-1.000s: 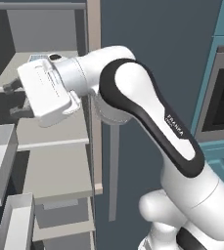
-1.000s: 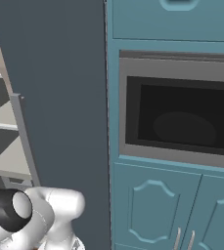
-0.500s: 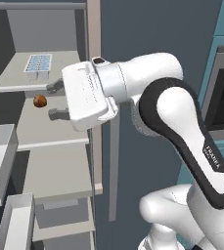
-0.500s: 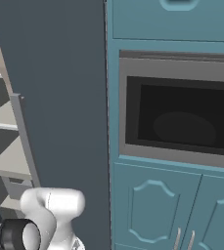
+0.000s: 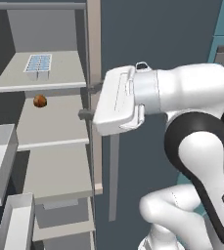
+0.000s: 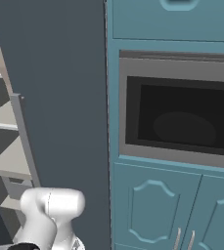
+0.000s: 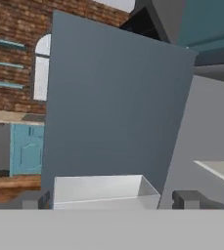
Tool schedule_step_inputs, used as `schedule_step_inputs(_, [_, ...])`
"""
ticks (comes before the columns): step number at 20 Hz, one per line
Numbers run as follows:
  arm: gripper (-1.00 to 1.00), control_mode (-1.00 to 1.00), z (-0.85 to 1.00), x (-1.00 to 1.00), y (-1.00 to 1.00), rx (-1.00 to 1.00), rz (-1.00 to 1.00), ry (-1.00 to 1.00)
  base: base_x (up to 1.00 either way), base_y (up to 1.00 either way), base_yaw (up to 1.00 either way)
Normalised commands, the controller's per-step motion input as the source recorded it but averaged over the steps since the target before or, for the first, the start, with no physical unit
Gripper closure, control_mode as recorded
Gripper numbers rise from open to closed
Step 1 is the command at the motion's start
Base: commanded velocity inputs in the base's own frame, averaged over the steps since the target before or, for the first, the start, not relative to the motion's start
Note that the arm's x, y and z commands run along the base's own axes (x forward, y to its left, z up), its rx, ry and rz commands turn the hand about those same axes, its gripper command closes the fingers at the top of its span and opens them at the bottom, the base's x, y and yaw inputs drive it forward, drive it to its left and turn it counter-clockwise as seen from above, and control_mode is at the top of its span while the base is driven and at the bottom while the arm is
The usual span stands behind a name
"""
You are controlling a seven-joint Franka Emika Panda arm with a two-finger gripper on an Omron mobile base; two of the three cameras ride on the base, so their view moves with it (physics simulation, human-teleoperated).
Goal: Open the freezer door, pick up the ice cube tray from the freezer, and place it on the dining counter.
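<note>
One small flat white ice cube tray point(image 5: 37, 63) with pale blue cells looks light and stiff, so the wide-open gripper point(image 5: 88, 101) should pinch its thin edge

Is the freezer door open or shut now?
Open: the freezer door is swung out, exposing shelves with the ice cube tray.

Ice cube tray point(image 5: 38, 63) flat on freezer point(image 5: 45, 146) shelf
</note>
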Motion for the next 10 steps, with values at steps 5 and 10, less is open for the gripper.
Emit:
schedule_step_inputs(5, [-1.00,-1.00,0.00,-0.08,-0.65,0.00,-0.37,0.00,0.00,0.00,0.00])
schedule_step_inputs(10, [-1.00,-1.00,0.00,-0.09,-0.66,0.00,-0.39,0.00,0.00,0.00,0.00])
